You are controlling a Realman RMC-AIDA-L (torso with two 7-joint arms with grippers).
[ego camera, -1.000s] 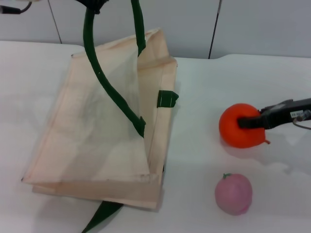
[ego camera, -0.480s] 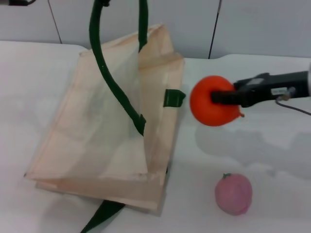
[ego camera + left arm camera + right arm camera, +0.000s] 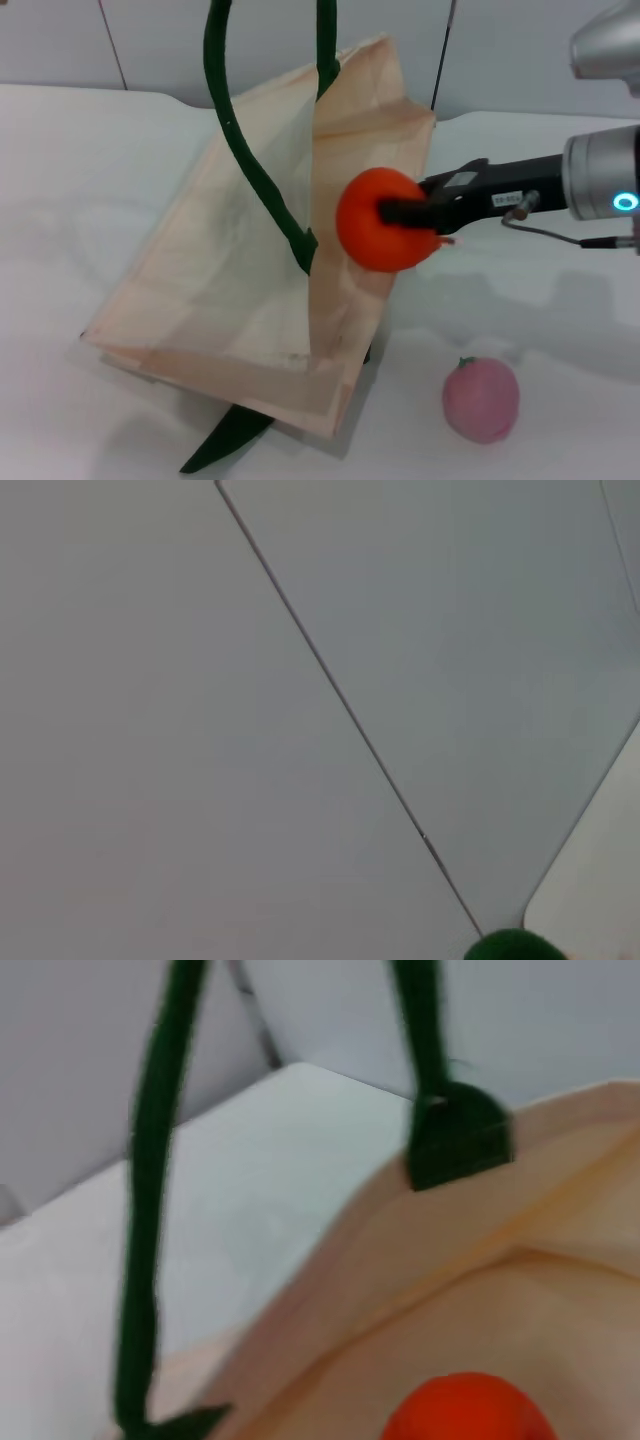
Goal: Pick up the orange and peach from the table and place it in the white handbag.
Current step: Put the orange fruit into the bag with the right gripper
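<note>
The orange [image 3: 378,222] is off the table, held by my right gripper [image 3: 398,212], which reaches in from the right and is shut on it. The fruit hangs right at the open right edge of the white handbag [image 3: 240,280]. In the right wrist view the orange [image 3: 470,1412] shows just in front of the cream fabric of the bag [image 3: 500,1290]. The bag's green handles [image 3: 222,100] are pulled straight up out of the head view. The peach [image 3: 481,399] rests on the table at the front right. My left gripper does not show; the left wrist view holds only a green scrap [image 3: 512,946].
A white table [image 3: 80,200] carries everything, with a grey panelled wall [image 3: 250,40] behind it. One green strap end [image 3: 225,440] lies under the bag's front edge. A green tab [image 3: 457,1140] sits on the bag's rim in the right wrist view.
My right gripper has lifted the orange from the table and carried it left to the bag's opening. The bag's top has swung to the right. The peach has stayed put.
</note>
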